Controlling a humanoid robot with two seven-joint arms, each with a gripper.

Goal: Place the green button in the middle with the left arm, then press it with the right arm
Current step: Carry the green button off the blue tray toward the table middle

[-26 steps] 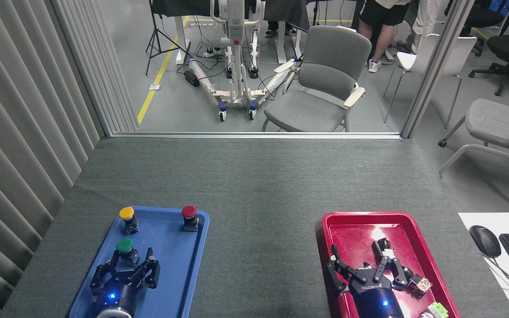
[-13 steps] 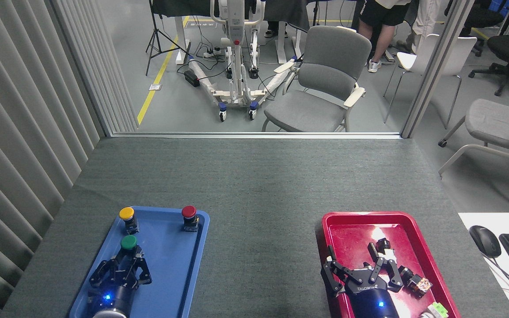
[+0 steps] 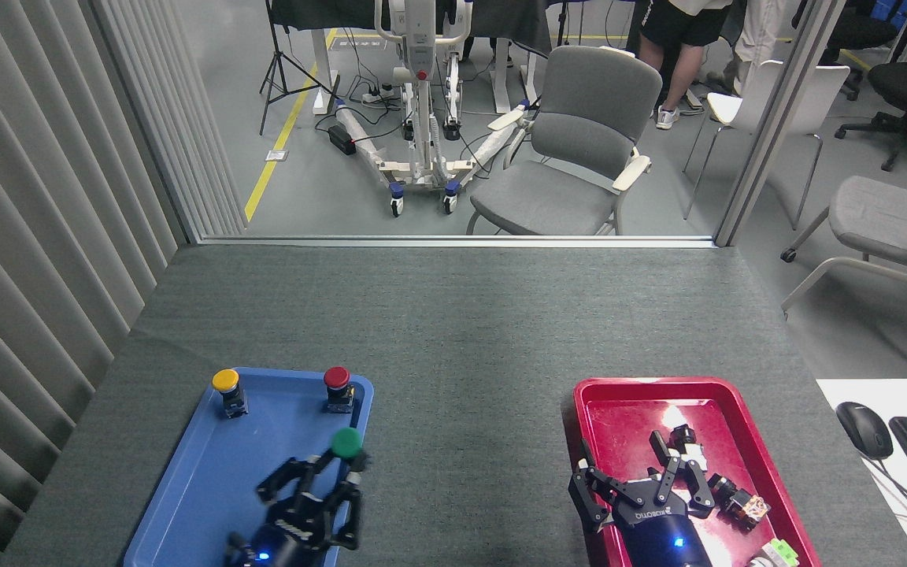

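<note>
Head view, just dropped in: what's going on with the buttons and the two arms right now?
The left gripper is shut on the green button, carrying it over the right edge of the blue tray toward the bare tabletop between the trays. The yellow button and red button stand at the tray's far end. The right gripper waits over the red tray, jaws spread, holding nothing.

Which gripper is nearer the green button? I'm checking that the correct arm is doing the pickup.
Left. The left gripper is shut on the green button at the blue tray's right edge. The right gripper hovers open over the red tray, far right.
</note>
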